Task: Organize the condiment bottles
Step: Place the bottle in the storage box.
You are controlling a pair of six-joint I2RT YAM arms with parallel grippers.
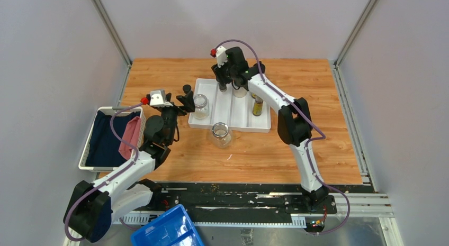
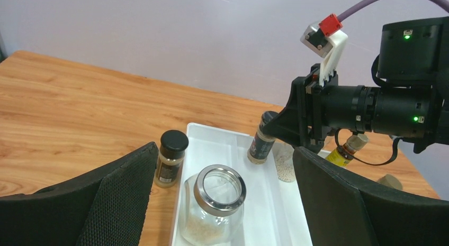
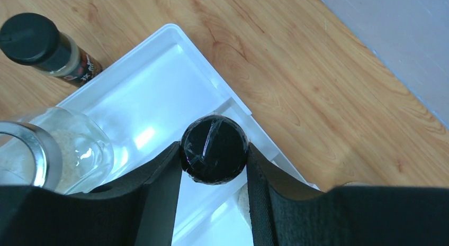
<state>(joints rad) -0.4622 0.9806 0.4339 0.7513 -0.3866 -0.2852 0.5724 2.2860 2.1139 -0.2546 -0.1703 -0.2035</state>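
My right gripper [image 3: 214,151] is shut on the black cap of a small dark shaker [image 3: 214,140], held tilted over the far left of the white tray [image 1: 241,124]. In the left wrist view the shaker [image 2: 261,144] hangs from the right gripper [image 2: 275,127]. My left gripper [image 2: 226,151] is open above and beside a clear glass jar [image 2: 214,209] standing in the tray's left compartment, not touching it. A second shaker [image 2: 170,158] stands on the table left of the tray. A second glass jar [image 1: 221,134] stands in front of the tray. An oil bottle [image 1: 258,106] stands in the tray.
A white basket [image 1: 90,145] with dark and pink cloths sits at the table's left edge. A blue bin [image 1: 167,230] lies below the near edge. A bottle of white grains [image 2: 285,164] stands right of the held shaker. Grey walls enclose the table.
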